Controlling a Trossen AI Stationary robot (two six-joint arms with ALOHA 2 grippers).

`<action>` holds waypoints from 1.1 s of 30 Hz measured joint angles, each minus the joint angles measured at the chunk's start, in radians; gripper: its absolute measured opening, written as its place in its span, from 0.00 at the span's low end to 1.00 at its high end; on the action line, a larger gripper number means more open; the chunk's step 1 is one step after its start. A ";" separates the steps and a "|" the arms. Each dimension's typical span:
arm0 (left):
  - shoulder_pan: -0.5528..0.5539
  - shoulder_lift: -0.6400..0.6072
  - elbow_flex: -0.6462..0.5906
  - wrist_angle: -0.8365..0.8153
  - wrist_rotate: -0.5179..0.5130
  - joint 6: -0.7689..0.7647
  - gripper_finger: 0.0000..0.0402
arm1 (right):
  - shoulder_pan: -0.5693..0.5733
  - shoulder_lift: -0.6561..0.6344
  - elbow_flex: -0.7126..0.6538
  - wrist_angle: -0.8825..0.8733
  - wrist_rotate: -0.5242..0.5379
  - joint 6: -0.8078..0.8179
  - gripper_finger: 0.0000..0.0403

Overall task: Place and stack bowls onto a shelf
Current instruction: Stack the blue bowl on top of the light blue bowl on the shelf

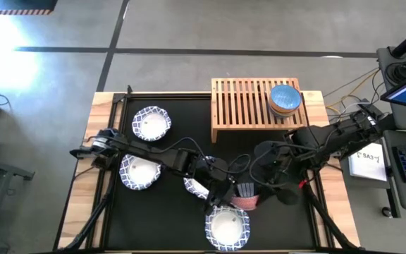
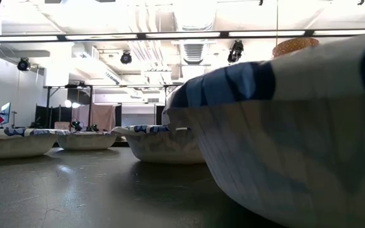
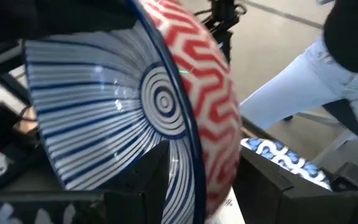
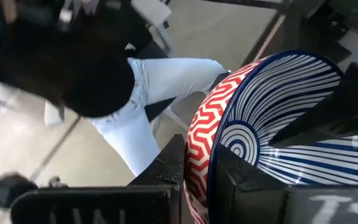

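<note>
We are mid-handover: the red bowl (image 4: 211, 134) hangs between both arms above the front of the worktop (image 1: 104, 106), just over a large white bowl (image 1: 226, 227). Our right hand (image 4: 197, 180) pinches the red bowl's rim, one finger inside, one outside. Our left hand (image 3: 166, 186) sits at the same rim; we cannot tell whether it has let go.

To do this well, we keep the right pinch firm until the left hand is clear, then level the bowl before carrying it.

The bowl stands on edge, its mouth facing sideways and its axis roughly level. The shelf (image 1: 242, 106) already bears a light blue bowl (image 1: 285, 99) stacked on another.
</note>
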 joint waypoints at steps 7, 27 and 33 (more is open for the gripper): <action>0.000 0.000 0.002 -0.011 -0.035 -0.022 0.35 | 0.000 0.001 0.000 -0.002 0.029 0.205 0.06; -0.002 -0.002 0.003 -0.083 -0.172 -0.006 0.37 | -0.011 0.002 0.024 -0.064 0.160 0.317 0.06; -0.002 -0.003 0.028 -0.112 -0.305 0.013 0.40 | -0.050 0.000 0.041 -0.141 0.196 0.249 0.06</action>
